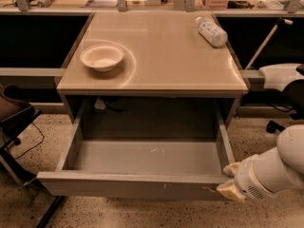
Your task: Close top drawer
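The top drawer (133,186) stood pulled far out from under the front edge of the bench (175,61). Its grey floor was bare and its plain front panel, marked by a few pale scratches, lay well forward of the bench's front edge. It ran nearly the full width between the two front corners, so a shove anywhere along that panel should have driven it home.

The hand (231,180) sat at the right end of the front panel, below and forward of the bench's front right corner. It was touching that end of the drawer. The white arm (275,167) reached in from the right, which likely explains the choice of this end, the nearest one. The hand was clenched on the panel.

By my reading the closing had not properly begun, since the whole depth of the drawer was exposed. Pushing from one end risked skewing the drawer on its runners, so a straight push toward the bench's rear edge seemed called for.

On the bench top a shallow white bowl (102,57) rested near the left edge, and a plastic bottle (211,31) lay on its side by the rear right corner. Both were clear of the drawer's travel, though a hard slam might have set the bottle rolling.
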Robot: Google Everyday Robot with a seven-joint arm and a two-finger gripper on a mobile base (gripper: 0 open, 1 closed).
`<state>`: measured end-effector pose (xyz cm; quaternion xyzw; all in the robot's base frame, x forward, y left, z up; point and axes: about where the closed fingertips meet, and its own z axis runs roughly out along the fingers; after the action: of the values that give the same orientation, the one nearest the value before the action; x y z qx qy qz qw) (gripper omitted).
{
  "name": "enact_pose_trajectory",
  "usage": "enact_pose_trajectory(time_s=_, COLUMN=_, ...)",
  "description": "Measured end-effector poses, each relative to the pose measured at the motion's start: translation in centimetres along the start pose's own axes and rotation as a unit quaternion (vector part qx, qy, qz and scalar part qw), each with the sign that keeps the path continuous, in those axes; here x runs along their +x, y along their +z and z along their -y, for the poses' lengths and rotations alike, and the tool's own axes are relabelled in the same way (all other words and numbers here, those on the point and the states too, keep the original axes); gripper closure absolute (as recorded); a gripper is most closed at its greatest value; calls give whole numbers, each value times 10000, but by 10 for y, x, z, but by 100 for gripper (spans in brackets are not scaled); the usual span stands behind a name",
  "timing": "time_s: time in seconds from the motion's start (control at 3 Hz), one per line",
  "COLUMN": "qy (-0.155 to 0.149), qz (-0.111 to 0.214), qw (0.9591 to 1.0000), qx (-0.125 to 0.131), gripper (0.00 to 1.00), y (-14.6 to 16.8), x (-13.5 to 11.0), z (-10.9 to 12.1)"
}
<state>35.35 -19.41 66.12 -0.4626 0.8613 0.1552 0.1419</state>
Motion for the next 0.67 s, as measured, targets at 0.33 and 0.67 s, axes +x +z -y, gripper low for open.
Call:
enact_pose_trajectory(time_s=0.33, qy=0, qz=0, qw=10000, qx=0, gripper=100, y=0, x=-3, z=4)
enact_pose_trajectory(time_s=0.67, qy=-89, qz=106, qw=9999, qx=71, gripper=100, y=2, x=-23, z=11)
